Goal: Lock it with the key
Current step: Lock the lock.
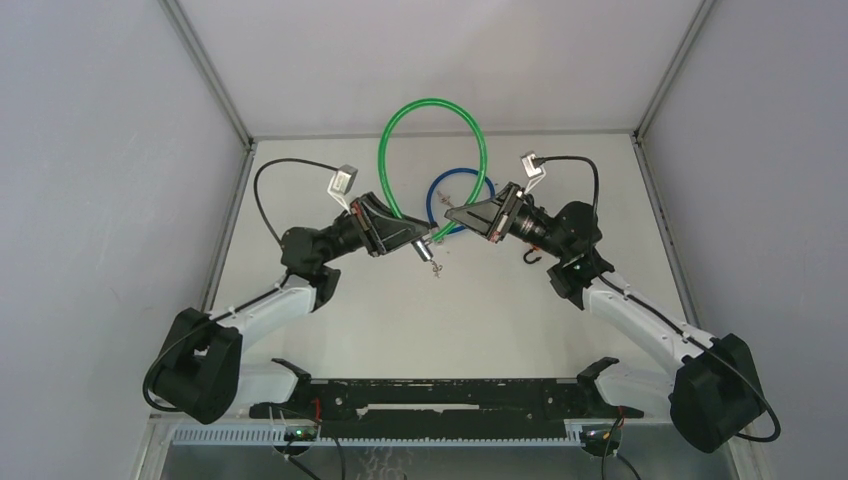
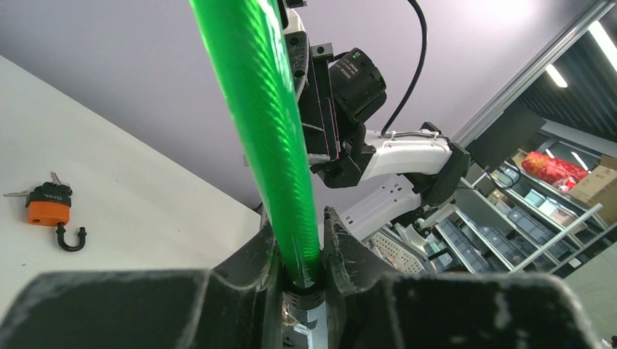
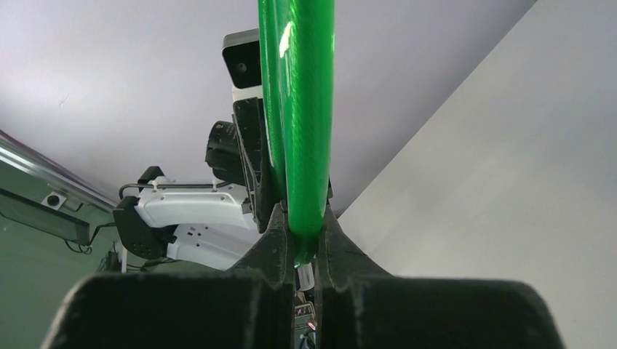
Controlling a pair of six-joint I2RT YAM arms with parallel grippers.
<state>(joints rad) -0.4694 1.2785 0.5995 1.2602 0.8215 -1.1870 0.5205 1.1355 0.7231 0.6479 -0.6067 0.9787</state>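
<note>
My left gripper (image 1: 421, 241) is clamped on one end of the green cable lock (image 1: 392, 140), right at its silver barrel (image 1: 427, 249). My right gripper (image 3: 306, 234) pinches the other end, jaws nearly together around the cable. The two ends sit close together over the middle of the table (image 1: 400, 320), and the loop arches away toward the far wall. A small bunch of keys (image 1: 435, 265) is just near of the barrel; I cannot tell whether it hangs or lies. A blue cable (image 1: 470, 178) lies behind my right gripper, and an orange padlock (image 2: 49, 211) lies on the table.
</note>
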